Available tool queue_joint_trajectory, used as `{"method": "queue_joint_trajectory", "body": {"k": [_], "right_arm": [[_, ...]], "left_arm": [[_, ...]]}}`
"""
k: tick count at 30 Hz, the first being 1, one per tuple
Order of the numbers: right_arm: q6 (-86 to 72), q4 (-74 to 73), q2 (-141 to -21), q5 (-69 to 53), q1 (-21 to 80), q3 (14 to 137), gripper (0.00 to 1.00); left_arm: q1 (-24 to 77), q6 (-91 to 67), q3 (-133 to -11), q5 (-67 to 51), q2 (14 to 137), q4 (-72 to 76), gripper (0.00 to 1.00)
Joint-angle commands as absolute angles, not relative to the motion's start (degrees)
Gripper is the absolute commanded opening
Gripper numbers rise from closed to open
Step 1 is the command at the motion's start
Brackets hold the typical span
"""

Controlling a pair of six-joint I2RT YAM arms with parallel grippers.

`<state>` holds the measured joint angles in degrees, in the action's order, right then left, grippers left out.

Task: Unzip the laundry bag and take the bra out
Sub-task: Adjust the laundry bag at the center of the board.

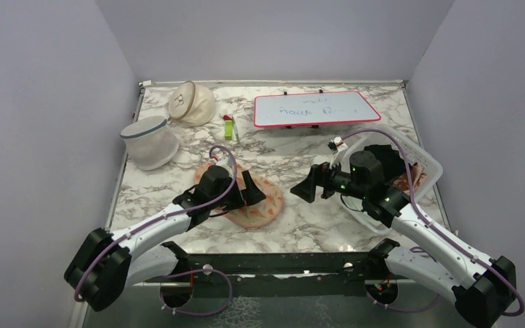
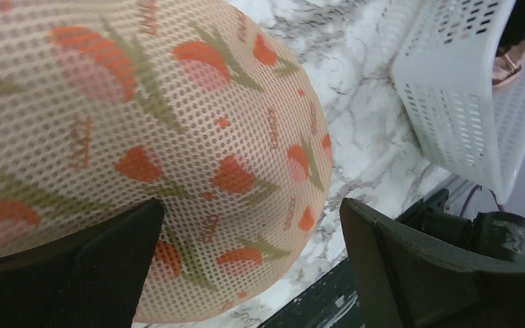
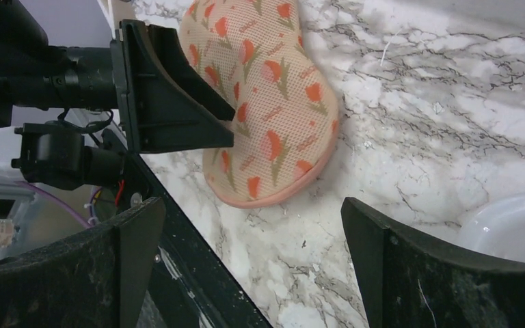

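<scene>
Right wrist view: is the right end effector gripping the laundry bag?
No, the right end effector is open over the table, the laundry bag lying beyond its fingers.

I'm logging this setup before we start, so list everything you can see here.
laundry bag: one, peach-pink with red flowers, mid-table
mesh cylinder: one, white with grey-blue rim, far left
dome bag: one, cream, far-left corner
small stick: one, green and red, beside the dome bag
whiteboard: one, red-framed white, far side
basket: one, white, right side
pinkish cloth: one, inside the basket
table: one, white marble pattern, under everything
left gripper: one, black, open over the laundry bag
right gripper: one, black, open, right of the laundry bag
</scene>
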<state>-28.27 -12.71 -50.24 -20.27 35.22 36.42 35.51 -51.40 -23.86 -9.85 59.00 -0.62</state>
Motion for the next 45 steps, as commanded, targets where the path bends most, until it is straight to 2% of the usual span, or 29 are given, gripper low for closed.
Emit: {"method": "queue_joint_trajectory", "body": {"k": [1,6,13,19,22,25,31,45], "right_arm": [[-29.0,-11.7,-50.0,-20.9,35.6,35.6,1.0],[-28.3,-13.6,-50.5,-19.7,35.6,36.3,1.0],[-27.6,-14.5,-50.8,-18.7,35.6,35.6,1.0],[-26.9,-12.9,-52.9,-20.2,35.6,35.2,1.0],[-27.0,-10.5,-54.9,-23.5,35.6,35.2,1.0],[-27.7,-8.6,-57.2,-26.1,35.6,35.5,1.0],[-29.1,-6.1,-59.8,-28.6,35.9,35.5,1.0],[-30.8,-1.8,-65.7,-30.6,39.5,33.9,1.0]], "left_arm": [[39.6,-53.2,-28.0,-11.6,65.5,10.8,0.99],[40.7,-49.7,-33.2,-13.0,70.4,12.8,0.99],[40.6,-39.7,-38.5,-7.4,67.3,1.4,0.99],[39.3,-31.4,-42.1,6.4,61.8,-13.6,0.99],[36.3,-30.7,-43.3,14.6,59.5,-20.0,0.99],[31.4,-30.6,-42.8,17.3,56.7,-22.3,0.99],[23.5,-33.6,-39.3,15.5,53.0,-21.1,0.99],[23.2,-35.8,-32.7,0.1,57.7,-15.7,0.96]]}}
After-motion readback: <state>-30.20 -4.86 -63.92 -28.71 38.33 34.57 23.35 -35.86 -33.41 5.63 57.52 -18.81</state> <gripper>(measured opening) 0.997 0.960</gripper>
